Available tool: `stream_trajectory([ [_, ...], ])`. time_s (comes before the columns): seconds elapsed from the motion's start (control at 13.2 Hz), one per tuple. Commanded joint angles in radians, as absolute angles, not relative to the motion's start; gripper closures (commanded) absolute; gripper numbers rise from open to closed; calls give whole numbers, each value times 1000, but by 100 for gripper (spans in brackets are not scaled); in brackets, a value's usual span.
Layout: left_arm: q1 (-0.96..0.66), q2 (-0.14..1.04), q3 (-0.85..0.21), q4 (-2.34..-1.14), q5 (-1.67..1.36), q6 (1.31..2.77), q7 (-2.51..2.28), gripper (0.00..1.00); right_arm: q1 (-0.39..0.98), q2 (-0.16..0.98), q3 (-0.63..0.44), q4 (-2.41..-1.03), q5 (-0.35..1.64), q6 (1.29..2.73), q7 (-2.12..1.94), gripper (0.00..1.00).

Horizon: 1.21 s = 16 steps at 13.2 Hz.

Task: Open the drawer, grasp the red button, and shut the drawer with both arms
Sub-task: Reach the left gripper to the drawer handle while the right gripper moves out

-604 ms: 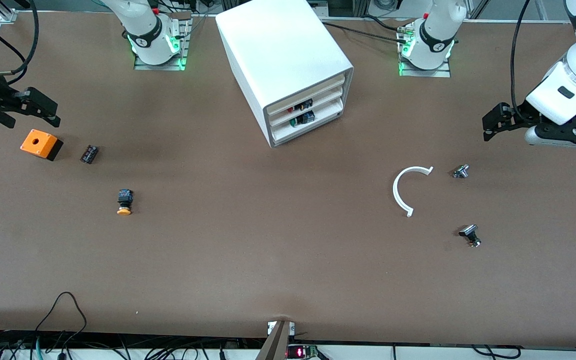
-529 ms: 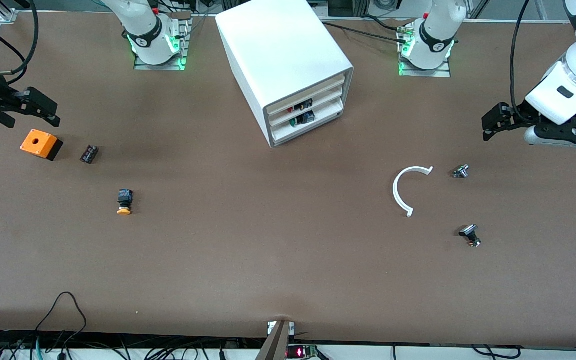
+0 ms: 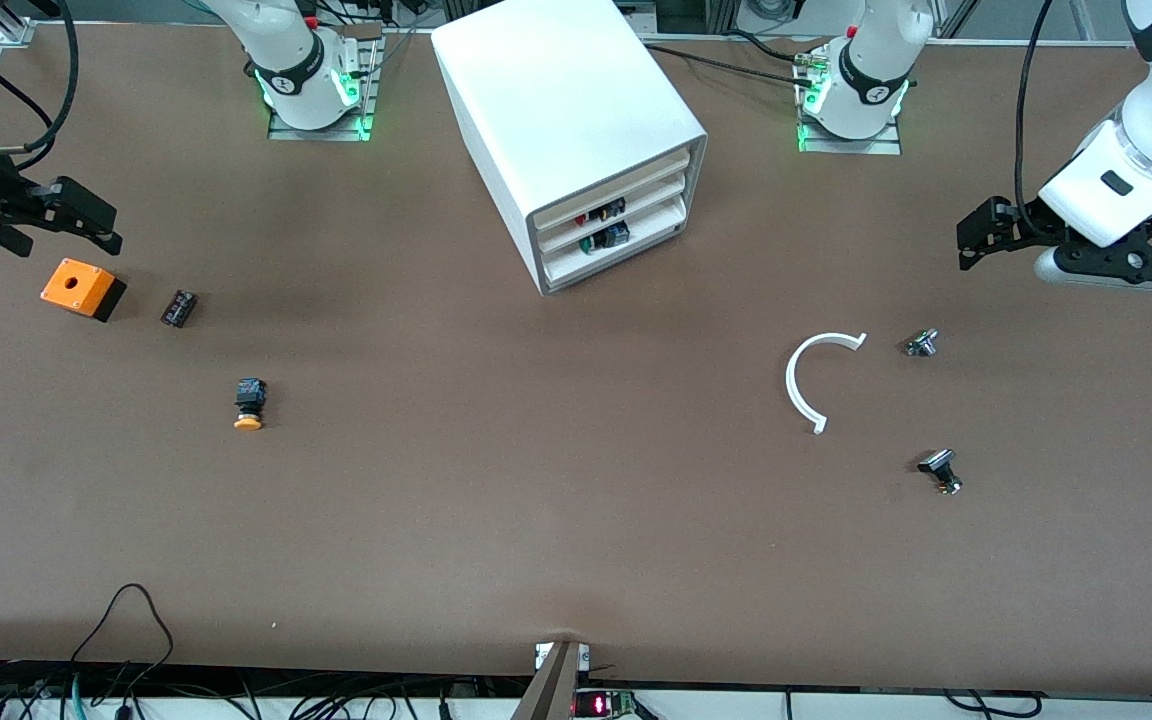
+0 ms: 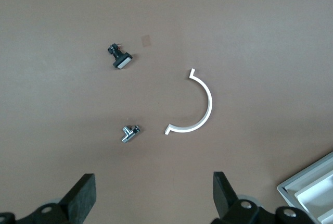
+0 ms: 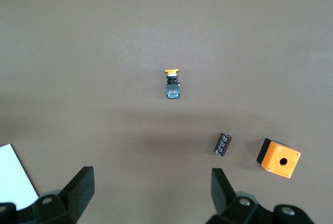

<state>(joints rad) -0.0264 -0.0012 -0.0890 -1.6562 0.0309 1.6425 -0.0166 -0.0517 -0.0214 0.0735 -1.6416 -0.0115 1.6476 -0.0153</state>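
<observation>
From the high front camera, the white cabinet [image 3: 576,130] stands between the two arm bases, its three fronts turned toward the left arm's end of the table. The drawer [image 3: 614,212], the middle front, looks shut or nearly so, and the button [image 3: 599,213] shows as a red-and-black speck at that front. The left gripper [image 3: 976,238] hangs well inside the table's edge at its own end, jaws wide and holding nothing. The right gripper [image 3: 86,218] hovers high above the table beside the orange box [image 3: 82,289], equally spread and empty; this arm looks to be waiting. An orange-capped button [image 3: 249,403] lies nearer the camera.

The left wrist view shows both fingers [image 4: 80,197] parted over bare tabletop, with the white half ring [image 4: 196,104], a small metal fitting [image 4: 129,133] and a black-capped part [image 4: 120,58] below, and a cabinet corner [image 4: 311,187] just entering.

The right wrist view shows spread fingers [image 5: 222,184] above the small black block [image 5: 223,144].

To open well, I'd bring the left gripper square to the middle front, catch only its lip, and pull straight out while the right arm steadies the cabinet.
</observation>
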Motion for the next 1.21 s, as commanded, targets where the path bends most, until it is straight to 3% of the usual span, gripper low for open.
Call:
stream_trajectory([
  [0.0,-18,12,-92,-1621,14,1612,-17,1,-48,0,71,-1618,-28,1625,-29,1],
  [0.38,-31,49,-106,-1624,-185,1540,-5,1,-40,20,77,-1640,-25,1615,-12,1],
  [1.13,-31,375,-258,-1657,-699,1480,265,1,37,167,83,-1637,18,1680,127,1],
])
